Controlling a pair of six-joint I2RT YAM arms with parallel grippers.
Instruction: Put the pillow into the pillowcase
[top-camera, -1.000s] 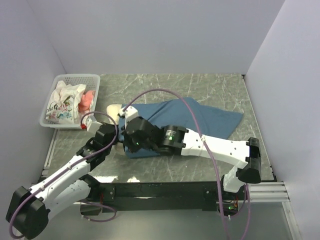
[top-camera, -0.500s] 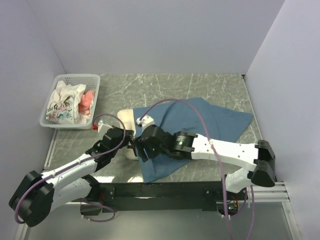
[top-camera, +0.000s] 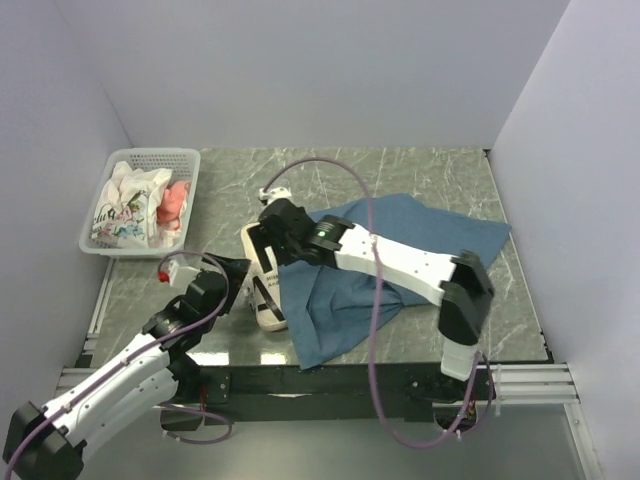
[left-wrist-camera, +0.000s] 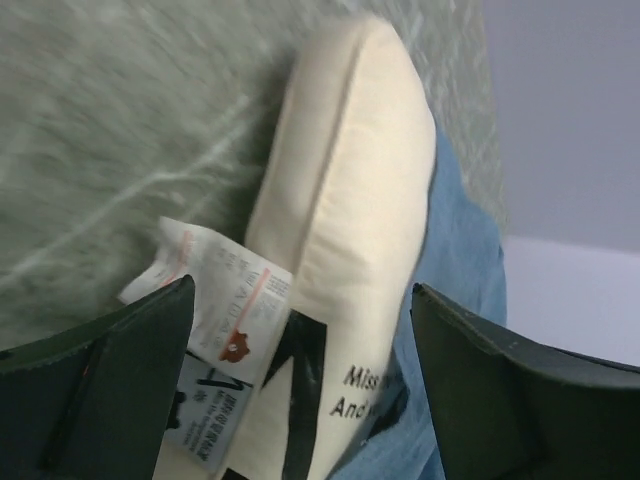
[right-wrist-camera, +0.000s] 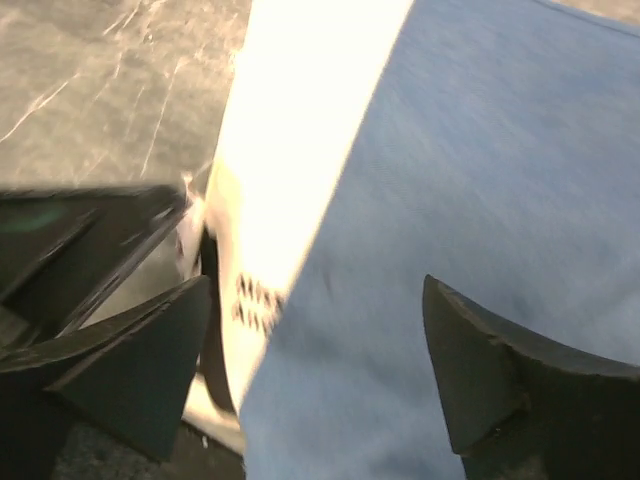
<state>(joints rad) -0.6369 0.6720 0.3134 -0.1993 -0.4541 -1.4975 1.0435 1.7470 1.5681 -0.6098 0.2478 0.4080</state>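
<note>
Both the left gripper (left-wrist-camera: 300, 292) and right gripper (right-wrist-camera: 315, 285) gape empty, and the plump cream pillow (top-camera: 266, 308), by the near edge of the desk (top-camera: 420, 175), juts partly from the wrinkly muted-blue fabric pillowcase (top-camera: 440, 225), so best regrip the case's hem and pull it leftward.

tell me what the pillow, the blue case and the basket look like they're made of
Pillow: matte cream cloth, probably over soft stuffing. Its edge is plump and rounded, with a seam and printed black text.
Case: thin matte blue fabric, maybe cotton. It lies in wrinkles and folds.
Basket: white plastic, likely stiff. Its walls are a moulded lattice of small holes.
</note>
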